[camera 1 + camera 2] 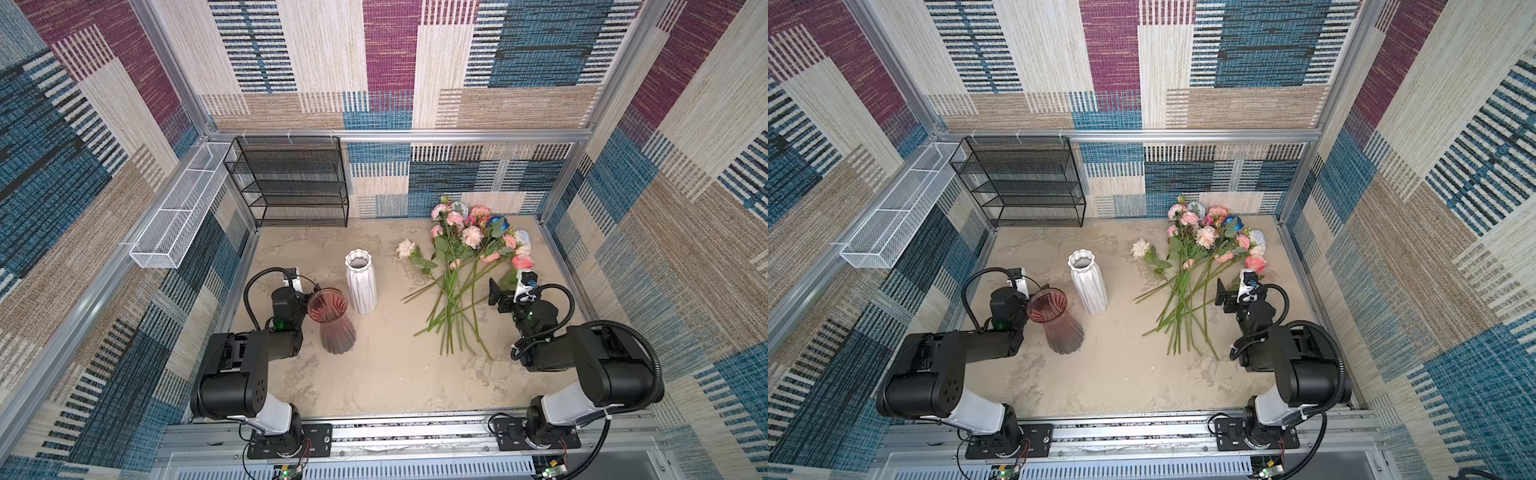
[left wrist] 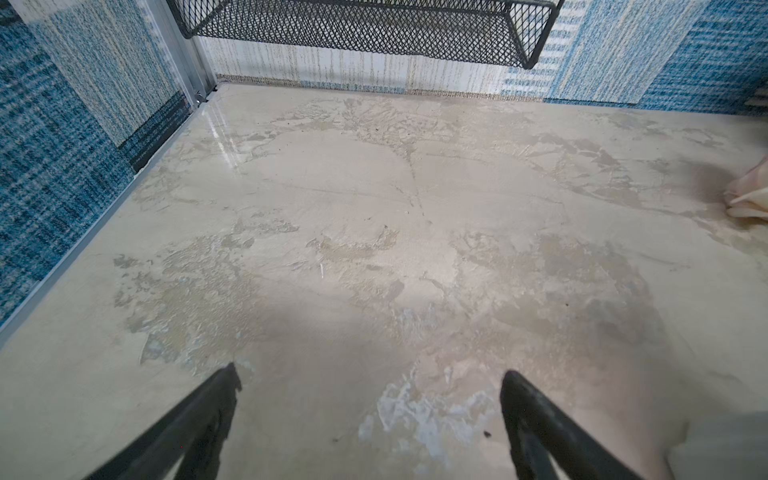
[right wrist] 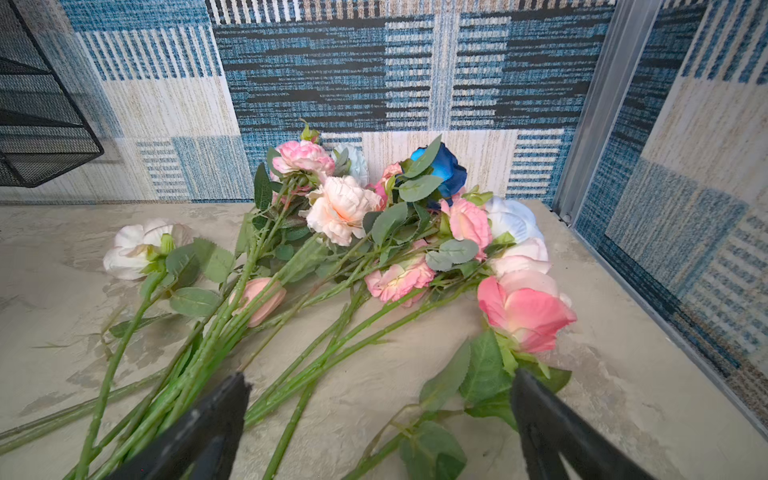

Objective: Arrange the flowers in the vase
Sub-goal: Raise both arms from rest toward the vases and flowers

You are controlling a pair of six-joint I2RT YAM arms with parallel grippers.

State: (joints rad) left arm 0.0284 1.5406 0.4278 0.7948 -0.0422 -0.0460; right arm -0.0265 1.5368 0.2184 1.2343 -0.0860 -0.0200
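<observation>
We see the flowers (image 1: pixel 471 237) lying in a loose heap on the right part of the worktop (image 1: pixel 386 374). Their blooms point toward the back wall and the green stems fan out toward the front. Most blooms are pink, some are white or pale blue, and there is one deep blue bloom (image 3: pixel 446 168). One white flower (image 1: pixel 405 248) lies a little apart, on the side of the heap that faces the vases. All the flowers are on the worktop.

The white ribbed vase (image 1: pixel 360 282) stands upright near the middle. The pink glass vase (image 1: pixel 332 324) stands just beside it, nearer to the front.

The left fingers (image 2: pixel 199 428) are spread apart above bare worktop and hold nothing. The right fingers (image 3: pixel 552 428) are also spread apart, low over the stems, and nothing is clamped between them.

A black mesh shelf (image 1: pixel 291 183) is fixed at the back wall, and a white mesh basket (image 1: pixel 178 216) hangs on the left wall.
</observation>
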